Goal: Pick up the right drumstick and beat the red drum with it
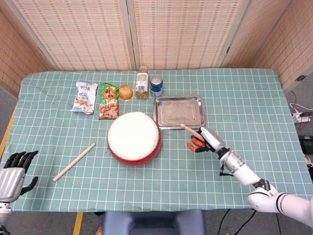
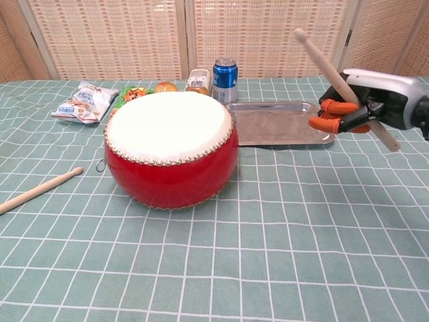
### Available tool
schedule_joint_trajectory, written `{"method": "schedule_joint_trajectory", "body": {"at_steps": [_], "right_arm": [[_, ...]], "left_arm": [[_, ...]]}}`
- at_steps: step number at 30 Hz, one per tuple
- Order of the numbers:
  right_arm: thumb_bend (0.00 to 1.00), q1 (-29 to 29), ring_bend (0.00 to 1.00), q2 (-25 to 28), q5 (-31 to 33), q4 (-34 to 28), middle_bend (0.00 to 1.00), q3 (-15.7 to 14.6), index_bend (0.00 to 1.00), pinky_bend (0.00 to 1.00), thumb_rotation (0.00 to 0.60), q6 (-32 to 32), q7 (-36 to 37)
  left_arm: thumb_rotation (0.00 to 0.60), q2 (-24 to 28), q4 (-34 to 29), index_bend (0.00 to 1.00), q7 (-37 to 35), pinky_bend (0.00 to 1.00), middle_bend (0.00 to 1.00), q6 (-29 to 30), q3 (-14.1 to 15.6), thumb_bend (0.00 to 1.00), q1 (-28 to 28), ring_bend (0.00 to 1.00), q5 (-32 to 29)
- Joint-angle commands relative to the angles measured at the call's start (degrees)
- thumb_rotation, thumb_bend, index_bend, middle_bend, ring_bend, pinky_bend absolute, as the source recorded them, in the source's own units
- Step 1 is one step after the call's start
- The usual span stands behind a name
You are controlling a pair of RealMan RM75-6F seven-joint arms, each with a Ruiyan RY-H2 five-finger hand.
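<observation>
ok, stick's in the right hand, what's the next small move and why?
Probably swing the right hand left toward the red drum: it holds the drumstick lifted off the table, tip tilted drumward but not yet over the drumhead.

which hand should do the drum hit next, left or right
Right. The right hand already grips the right drumstick, lifted off the table with its tip angled toward the red drum. The left hand sits empty at the table's near left edge, away from both drum and sticks.
</observation>
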Motion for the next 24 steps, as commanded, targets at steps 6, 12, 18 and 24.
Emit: {"method": "schedule_joint_trajectory", "body": {"at_steps": [6, 12, 18, 24], "right_arm": [[0.48, 13.3, 1.0, 1.4, 14.1, -5.8, 0.9, 6.5, 1.0, 1.0, 0.6, -12.7, -54.3], [0.49, 17.1, 1.0, -4.7, 22.0, -2.6, 0.9, 7.5, 1.0, 1.0, 0.6, -12.0, -70.8], [0.49, 19.7, 1.0, -7.4, 26.3, -0.3, 0.9, 7.3, 1.0, 1.0, 0.6, -11.8, -79.0], [0.5, 21.7, 1.0, -9.3, 27.3, 3.2, 0.9, 4.2, 1.0, 1.0, 0.6, -11.5, -87.8]], "left_arm": [[0.6, 0.3, 0.5, 0.12, -0.8, 0.11, 0.15, 1.2, 0.4, 0.3, 0.6, 0.09, 1.2], [0.6, 0.2, 1.3, 0.12, -1.9, 0.11, 0.15, 1.7, 0.6, 0.3, 1.0, 0.09, 1.4], [0.6, -0.2, 2.4, 0.12, -2.9, 0.11, 0.15, 1.3, 0.7, 0.3, 1.2, 0.09, 1.0], [0.6, -0.5, 2.9, 0.12, -3.4, 0.11, 0.15, 1.2, 0.7, 0.3, 1.3, 0.09, 1.0]]}}
